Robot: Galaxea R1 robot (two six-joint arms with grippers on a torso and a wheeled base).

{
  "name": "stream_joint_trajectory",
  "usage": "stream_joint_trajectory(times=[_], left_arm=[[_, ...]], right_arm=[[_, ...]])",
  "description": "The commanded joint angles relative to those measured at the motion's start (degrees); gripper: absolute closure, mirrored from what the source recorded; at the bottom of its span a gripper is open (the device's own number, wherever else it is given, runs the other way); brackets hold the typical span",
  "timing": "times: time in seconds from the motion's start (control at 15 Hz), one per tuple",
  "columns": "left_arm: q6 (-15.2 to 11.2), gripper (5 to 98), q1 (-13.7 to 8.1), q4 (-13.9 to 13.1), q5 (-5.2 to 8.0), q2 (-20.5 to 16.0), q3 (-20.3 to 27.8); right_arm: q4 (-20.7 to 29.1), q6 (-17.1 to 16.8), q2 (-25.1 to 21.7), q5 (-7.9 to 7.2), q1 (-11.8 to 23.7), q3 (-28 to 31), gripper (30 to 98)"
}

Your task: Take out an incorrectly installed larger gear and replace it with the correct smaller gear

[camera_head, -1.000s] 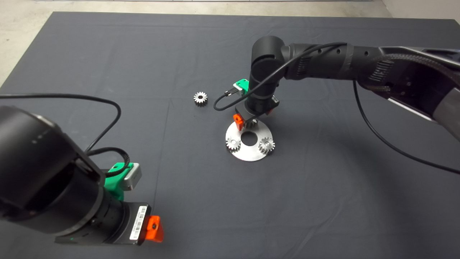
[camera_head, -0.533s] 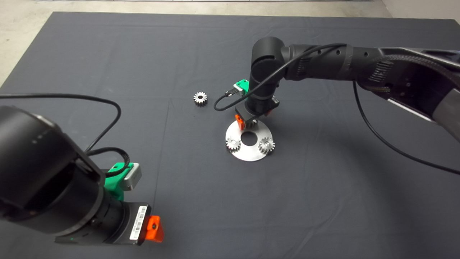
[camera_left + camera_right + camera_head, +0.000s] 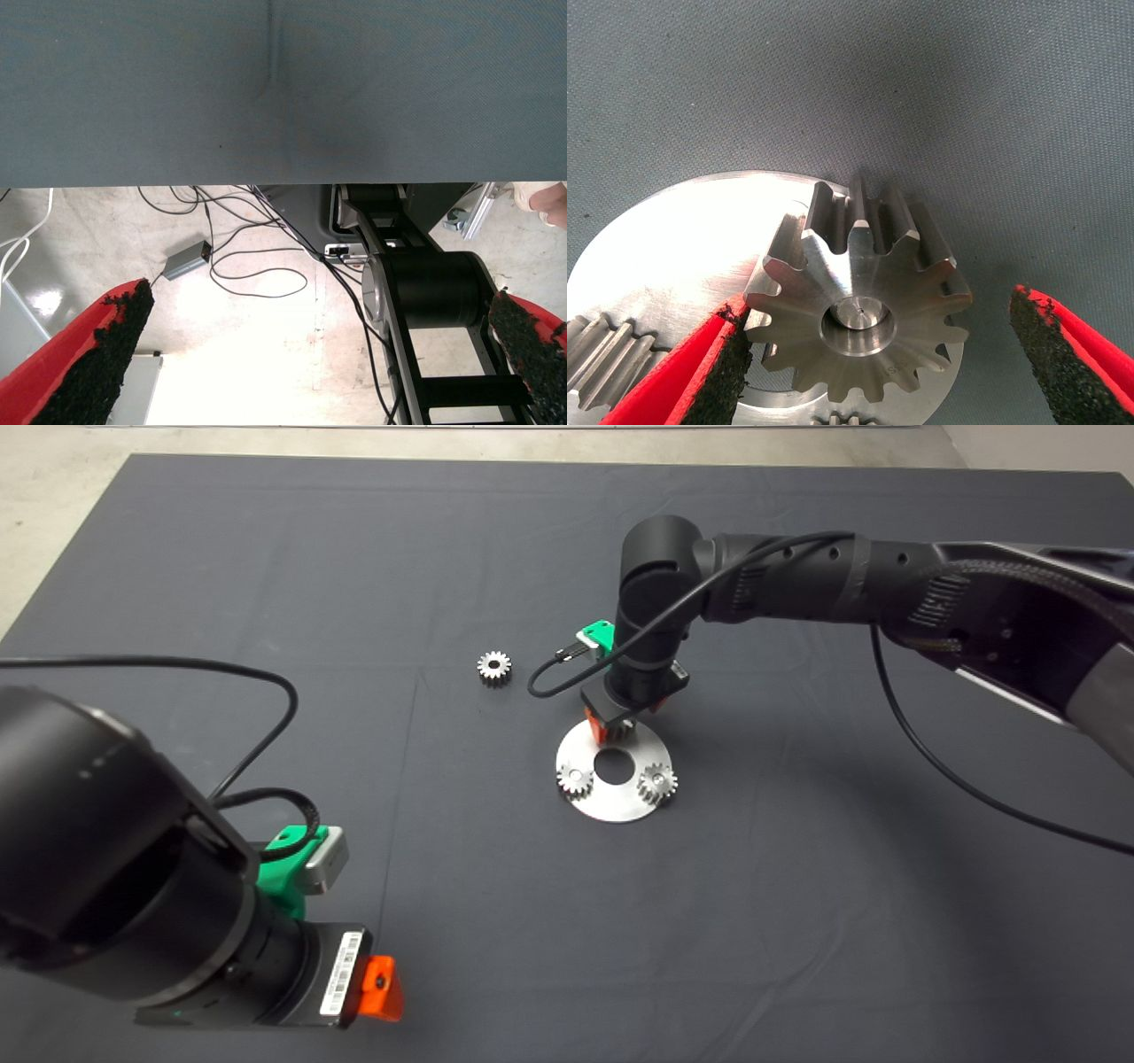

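Right pincer astride the larger gear

Its fingers stand apart: one pad seems to touch the gear's teeth, the other sits clear. The gear stands on the steel disc between them. The smaller gear lies well apart on the counter. Left pincer waits spread, off the mat's edge.

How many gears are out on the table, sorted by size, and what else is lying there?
Big gear: 1
Small gears: 3, two on the plate, one loose on the mat
Round metal plate: 1
Total: 5
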Motion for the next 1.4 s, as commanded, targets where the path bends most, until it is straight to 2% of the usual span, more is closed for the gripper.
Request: stream_joint_trajectory(times=[0.0,0.27,0.33,0.53,0.6,0.67,0.73,0.87,1.0,1.13,1.33], left_arm=[[-0.9,5.8,-0.7,-0.8,0.7,0.1,1.0],[-1.0,5.8,-0.7,-0.8,0.79,0.1,1.0],[-1.0,5.8,-0.7,-0.8,0.79,0.1,1.0],[-1.0,5.8,-0.7,-0.8,0.79,0.1,1.0],[-1.0,5.8,-0.7,-0.8,0.79,0.1,1.0],[-1.0,5.8,-0.7,-0.8,0.79,0.1,1.0],[-1.0,5.8,-0.7,-0.8,0.79,0.1,1.0],[-0.9,5.8,-0.7,-0.8,0.79,0.1,1.0],[-1.0,5.8,-0.7,-0.8,0.79,0.1,1.0],[-1.0,5.8,-0.7,-0.8,0.79,0.1,1.0],[-0.9,5.8,-0.7,-0.8,0.79,0.1,1.0]], right_arm=[[-1.8,-0.2,0.5,-3.52,1.1,0.0,53.4],[-1.8,-0.2,0.4,-3.52,1.0,0.0,58.0],[-1.8,-0.2,0.4,-3.52,1.0,-0.1,61.1],[-1.8,-0.2,0.4,-2.99,0.9,0.2,63.6],[-1.8,-0.1,0.4,-2.99,0.9,0.2,67.3],[-1.9,-0.2,0.4,-2.9,0.9,0.1,67.9],[-1.8,-0.1,0.4,-2.64,0.8,0.1,67.9],[-2.0,-0.1,0.4,-1.67,0.5,0.2,72.2],[-2.1,0.0,0.4,-0.53,0.5,0.3,72.5],[-2.4,0.1,0.5,-0.39,0.5,1.5,76.7],[-2.7,0.2,0.5,0.17,0.4,1.4,77.5]])
